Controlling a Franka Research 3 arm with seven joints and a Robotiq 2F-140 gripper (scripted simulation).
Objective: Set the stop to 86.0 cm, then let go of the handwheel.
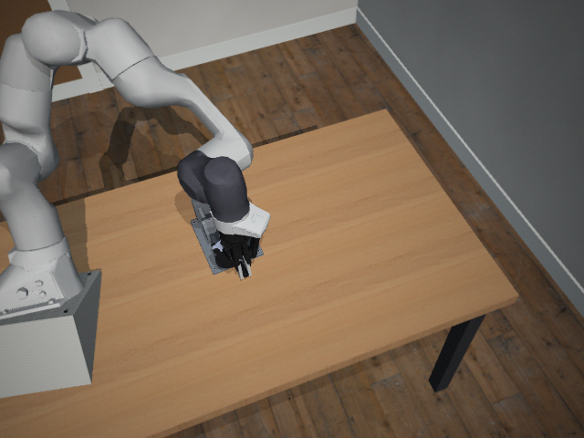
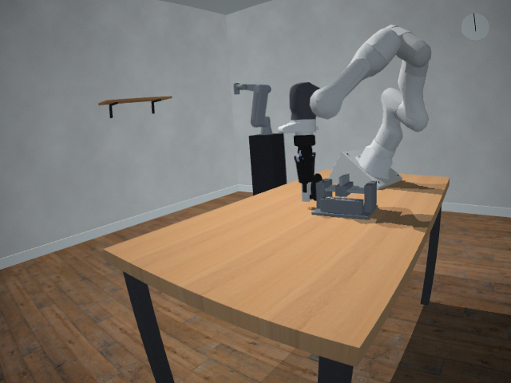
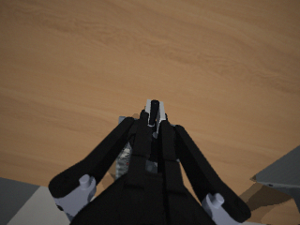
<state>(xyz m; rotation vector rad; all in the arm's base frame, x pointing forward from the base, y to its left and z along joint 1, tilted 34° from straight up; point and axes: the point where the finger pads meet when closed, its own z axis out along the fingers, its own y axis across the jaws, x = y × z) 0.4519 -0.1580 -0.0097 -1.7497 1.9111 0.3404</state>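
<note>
- The handwheel (image 2: 314, 186) is a dark disc at the end of a grey stop fixture (image 2: 344, 199), on the side away from the arm's pedestal (image 1: 45, 350).
- The tool (image 2: 305, 193) points straight down, fingers nearly together, clamped on the handwheel's small crank handle (image 3: 153, 112).
- The fixture sits near the counter (image 1: 358, 245) middle, toward the pedestal end.

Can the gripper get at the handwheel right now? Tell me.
Yes, apparently: the gripper is already shut on the handwheel's handle at the fixture's end, with nothing in the way.
</note>
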